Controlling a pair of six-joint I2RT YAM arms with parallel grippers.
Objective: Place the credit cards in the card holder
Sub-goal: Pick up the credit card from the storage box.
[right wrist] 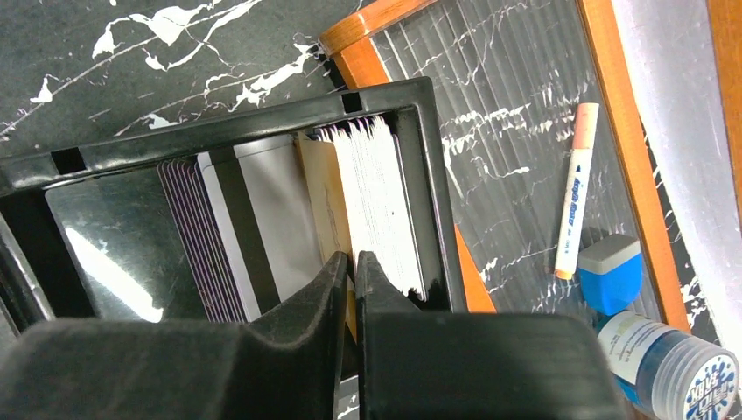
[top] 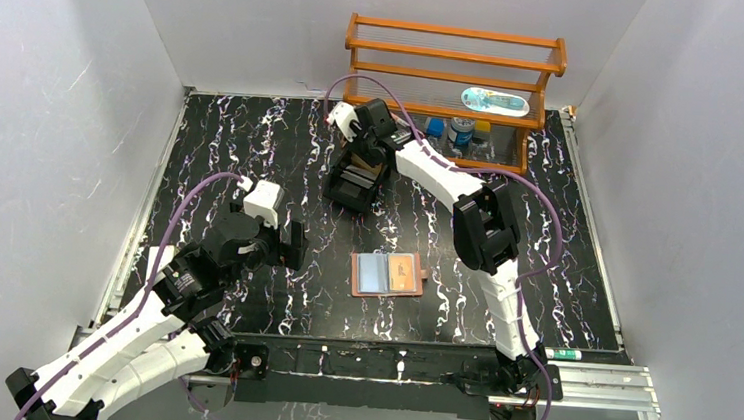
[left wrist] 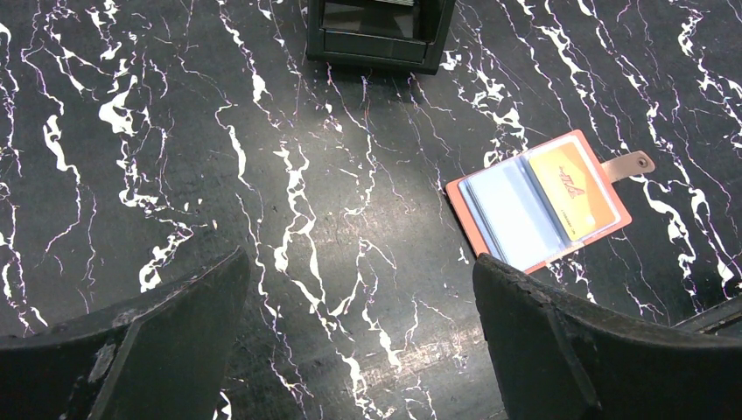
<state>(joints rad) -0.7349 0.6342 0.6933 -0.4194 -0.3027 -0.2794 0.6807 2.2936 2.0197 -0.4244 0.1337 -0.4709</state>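
Worktop [top: 253, 140] patterned like black stone with white veins, walled in pale grey. One wooden rack [top: 455, 56] stands along the far edge. Two arms rise from the near edge: the left arm [top: 137, 342] bends over the left side, and the right arm [top: 487, 229] reaches to the far middle.

One black tray [right wrist: 219, 140] sits just in front of the rack, packed with upright cards [right wrist: 376, 201], too many to count: a purple-edged group, a white one with a dark stripe, a tan one and a white stack. The right hand [right wrist: 354, 267] hangs over the tray, its two fingers almost together with only a slit between them, tips at the tan card and the white stack. Whether they pinch a card cannot be told. The left hand [left wrist: 360, 267] hovers above bare worktop, its two fingers spread wide, holding nothing.

One holder [left wrist: 458, 197] lies open and flat near the middle of the worktop, well apart from the tray. One card shows in its pockets: an orange card [left wrist: 573, 188].

Inside the rack lie one marker [right wrist: 573, 188], one blue block [right wrist: 611, 273] and one blue-capped jar [right wrist: 674, 367].
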